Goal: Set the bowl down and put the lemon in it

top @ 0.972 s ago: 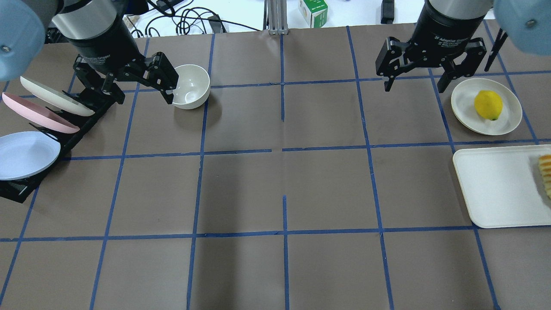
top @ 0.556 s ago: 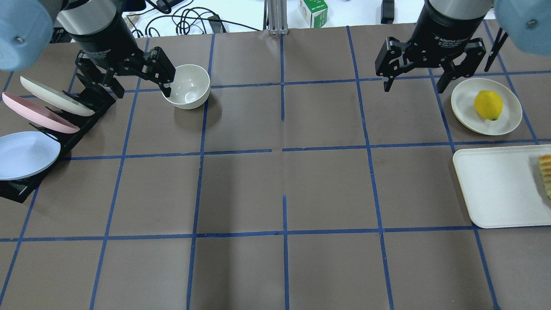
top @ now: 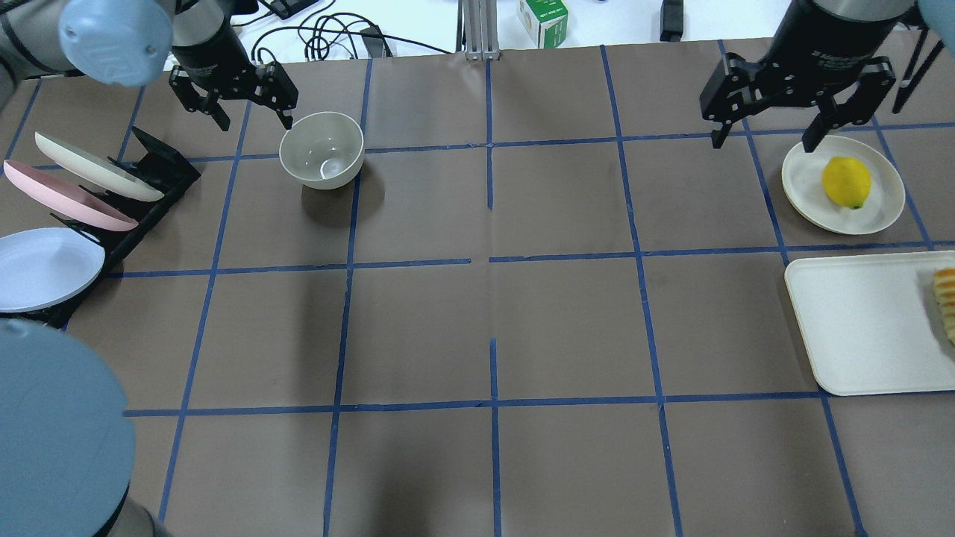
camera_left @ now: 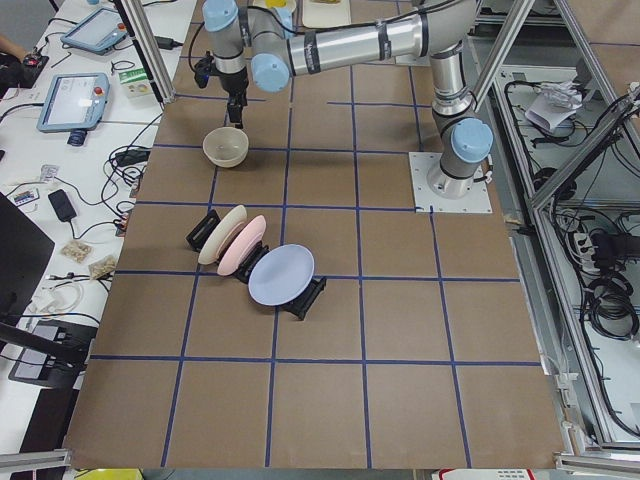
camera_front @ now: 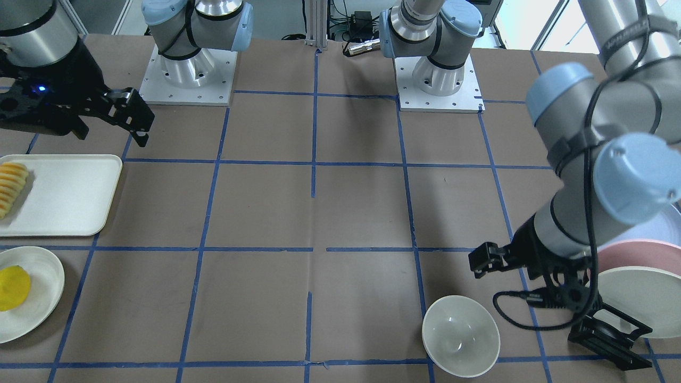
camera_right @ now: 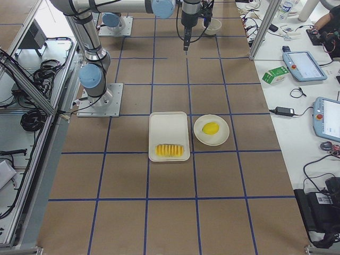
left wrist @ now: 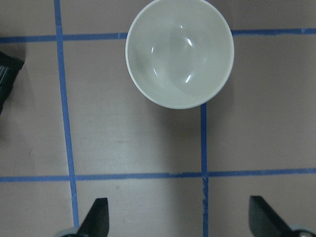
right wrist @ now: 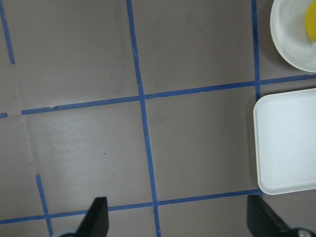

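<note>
The off-white bowl (top: pixel 322 149) stands upright and empty on the brown table; it also shows in the front view (camera_front: pixel 461 336) and the left wrist view (left wrist: pixel 179 53). My left gripper (top: pixel 254 119) is open and empty, raised off the table just beyond the bowl's far-left side, clear of the rim. The yellow lemon (top: pixel 846 181) lies on a flat off-white plate (top: pixel 809 190) at the far right. My right gripper (top: pixel 762 142) is open and empty, in the air just left of that plate. The right wrist view shows only the lemon's edge (right wrist: pixel 311 22).
A white rectangular tray (top: pixel 858 321) with ridged orange-yellow slices (top: pixel 946 302) lies near the plate. A black dish rack (top: pixel 153 175) at the left holds off-white, pink and pale blue plates. Blue tape lines grid the table. Cables and a small box lie beyond the far edge.
My left gripper has come down, still in the air just beyond the bowl's far-left side; the bowl stays put. My right gripper has moved right, toward the lemon's plate.
</note>
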`<move>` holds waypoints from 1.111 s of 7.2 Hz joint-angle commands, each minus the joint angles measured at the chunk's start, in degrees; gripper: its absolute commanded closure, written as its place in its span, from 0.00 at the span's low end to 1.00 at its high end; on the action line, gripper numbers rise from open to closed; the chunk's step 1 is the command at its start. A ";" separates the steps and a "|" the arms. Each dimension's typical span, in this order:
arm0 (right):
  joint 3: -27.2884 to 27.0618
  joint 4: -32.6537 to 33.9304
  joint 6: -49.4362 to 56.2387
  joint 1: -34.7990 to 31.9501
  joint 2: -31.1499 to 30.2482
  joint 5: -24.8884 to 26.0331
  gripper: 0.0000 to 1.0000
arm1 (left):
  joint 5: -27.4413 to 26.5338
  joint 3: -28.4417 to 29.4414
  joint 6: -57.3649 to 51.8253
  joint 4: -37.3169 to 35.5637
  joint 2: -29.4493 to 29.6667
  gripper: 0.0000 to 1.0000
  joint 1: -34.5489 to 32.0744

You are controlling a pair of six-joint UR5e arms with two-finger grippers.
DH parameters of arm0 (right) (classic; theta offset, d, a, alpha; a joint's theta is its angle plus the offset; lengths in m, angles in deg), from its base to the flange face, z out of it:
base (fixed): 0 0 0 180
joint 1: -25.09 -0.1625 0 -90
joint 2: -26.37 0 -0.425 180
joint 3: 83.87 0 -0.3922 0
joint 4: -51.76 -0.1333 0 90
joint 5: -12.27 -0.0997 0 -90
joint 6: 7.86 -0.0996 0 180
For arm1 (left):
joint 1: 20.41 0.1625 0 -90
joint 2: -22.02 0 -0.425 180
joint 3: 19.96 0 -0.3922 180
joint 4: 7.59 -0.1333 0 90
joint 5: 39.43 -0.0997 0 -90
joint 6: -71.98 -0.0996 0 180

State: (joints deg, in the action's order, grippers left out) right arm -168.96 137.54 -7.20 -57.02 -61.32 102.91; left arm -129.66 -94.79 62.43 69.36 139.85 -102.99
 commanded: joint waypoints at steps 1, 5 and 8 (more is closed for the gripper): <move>-0.08 0.27 4.60 5.54 3.37 0.86 0.00 | 0.59 0.04 -3.97 -6.87 6.86 0.00 2.77; 0.01 13.57 22.36 16.33 12.51 0.77 0.00 | 4.63 -0.58 -0.76 -12.25 14.08 0.11 2.78; 0.72 23.26 21.93 20.41 22.35 0.95 0.00 | 5.15 0.56 -0.30 -12.35 14.45 0.95 2.78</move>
State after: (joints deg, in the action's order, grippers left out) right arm -168.47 157.01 14.97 -37.77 -42.99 103.72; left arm -125.01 -94.32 62.02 57.16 154.40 -100.18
